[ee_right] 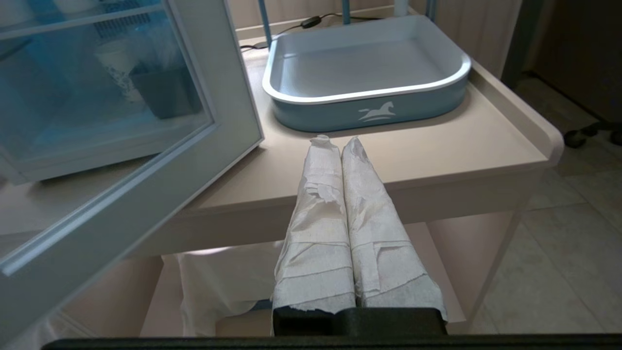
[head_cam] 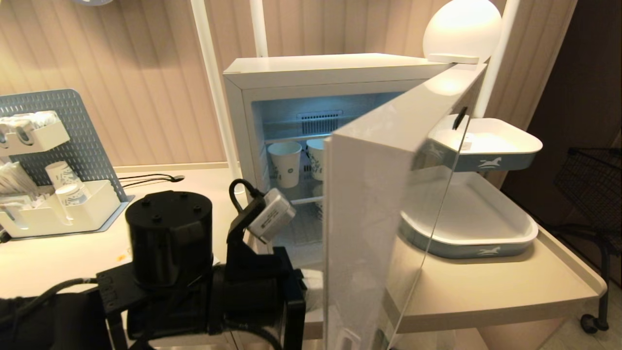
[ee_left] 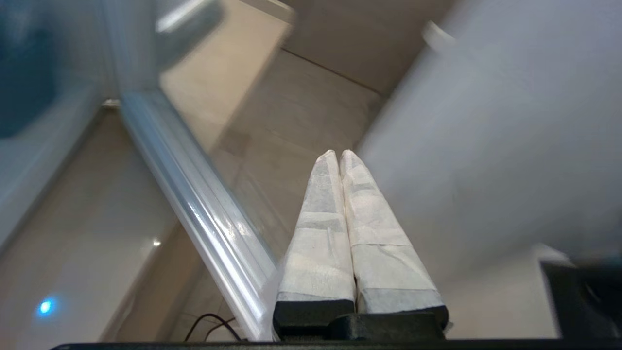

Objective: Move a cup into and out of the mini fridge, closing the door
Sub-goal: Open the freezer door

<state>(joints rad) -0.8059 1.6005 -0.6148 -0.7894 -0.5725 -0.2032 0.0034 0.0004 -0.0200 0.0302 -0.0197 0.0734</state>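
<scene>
- At the near left of the open mini fridge, we find the left gripper clenched, grasping nothing, low beside the door.
- We cannot see the cup; paper cups and a dark holder stand inside.
- Right gripper parked, clenched.
- We advise pressing the door's inner face steadily to open it wider.

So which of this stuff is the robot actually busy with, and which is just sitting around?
Part of the job:
- mini fridge, standing open
- its door, partly open
- left gripper, shut and empty, near the door's edge

Just lying about:
- paper cups on the fridge shelf
- blue trays on the counter
- pegboard organiser
- right gripper, shut, idle by the counter's front

The small cup isn't clearly visible.
</scene>
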